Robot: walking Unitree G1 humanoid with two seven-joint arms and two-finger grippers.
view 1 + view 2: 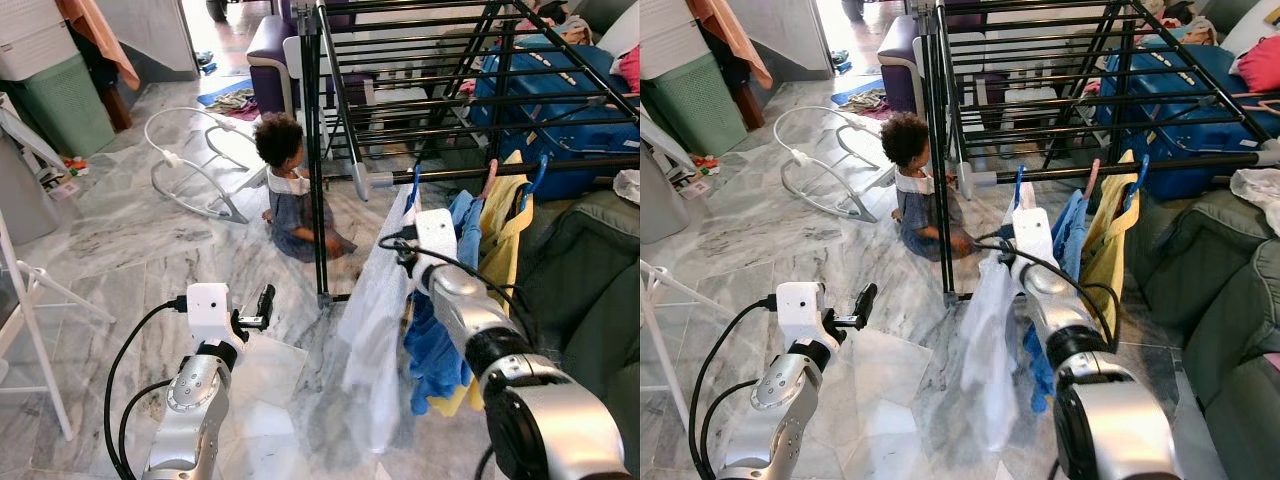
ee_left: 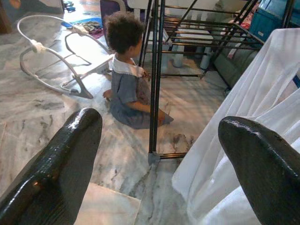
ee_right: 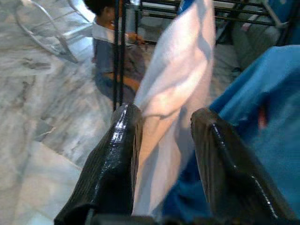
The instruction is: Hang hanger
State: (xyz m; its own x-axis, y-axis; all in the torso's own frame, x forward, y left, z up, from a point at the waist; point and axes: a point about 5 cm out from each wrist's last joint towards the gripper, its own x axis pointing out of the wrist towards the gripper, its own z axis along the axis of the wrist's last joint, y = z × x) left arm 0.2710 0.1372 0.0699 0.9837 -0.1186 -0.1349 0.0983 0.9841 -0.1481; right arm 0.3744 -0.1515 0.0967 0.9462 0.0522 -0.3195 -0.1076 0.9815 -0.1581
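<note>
A white garment [image 1: 375, 320] hangs from a blue hanger whose hook [image 1: 415, 188] sits over the front rail [image 1: 560, 168] of the black drying rack [image 1: 330, 120]. My right gripper [image 1: 398, 250] is raised against the garment's upper edge. In the right wrist view its fingers [image 3: 124, 140] are parted, with the white cloth [image 3: 173, 93] between them. Beside it on the same rail hang a blue garment [image 1: 435, 350] and a yellow one [image 1: 505, 235]. My left gripper [image 1: 260, 305] is held high over the marble floor, open with nothing between its fingers [image 2: 70, 154].
A small child [image 1: 290, 190] sits on the floor right by the rack's near leg [image 1: 320, 250]. Behind the child lies a white bouncer frame [image 1: 190, 170]. A grey sofa [image 1: 590, 280] stands at the right, a blue suitcase [image 1: 560, 90] behind the rack, and a green basket [image 1: 60, 100] at far left.
</note>
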